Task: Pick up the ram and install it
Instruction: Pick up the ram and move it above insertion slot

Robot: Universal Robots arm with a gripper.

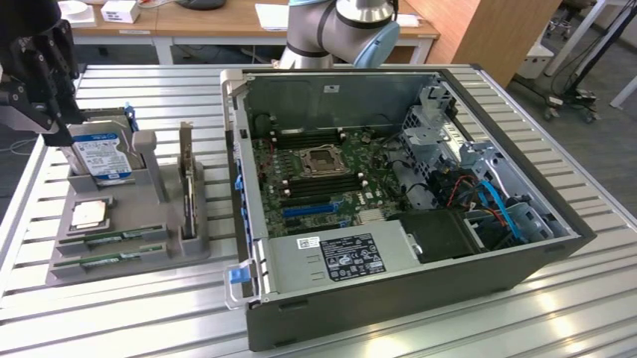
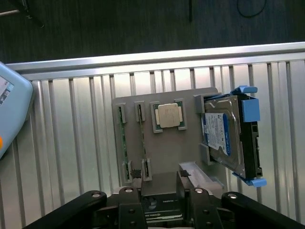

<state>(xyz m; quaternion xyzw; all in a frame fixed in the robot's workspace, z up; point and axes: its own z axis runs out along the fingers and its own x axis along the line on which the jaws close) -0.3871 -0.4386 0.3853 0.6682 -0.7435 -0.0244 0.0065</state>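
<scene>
Jaws: standing apart, nothing between them (the grey of the holder shows through the gap in the wrist view). They hang over the holder (image 2: pixel 162 148), well clear of the ram sticks. They touch neither stick.

Ram sticks (image 1: pixel 107 239): two alike, thin and green, lying side by side in their slots along the holder's near edge in the exterior view. Both are seated.

Same holder: a square silver processor (image 1: pixel 89 215) lies flat in its recess just beside the sticks. A blue-labelled hard drive (image 1: pixel 103 156) stands in blue rails behind it. A dark expansion card (image 1: pixel 186 175) stands on edge at the side facing the case.

Computer case (image 1: pixel 448 287): open-sided, to the exterior view's right of the holder. The motherboard (image 1: pixel 318 175) faces up, with the power supply (image 1: pixel 339 257) at the near end.

All of it sits on a slatted metal worktop (image 1: pixel 130 321). The arm's base (image 1: pixel 344 26) is behind the case.
</scene>
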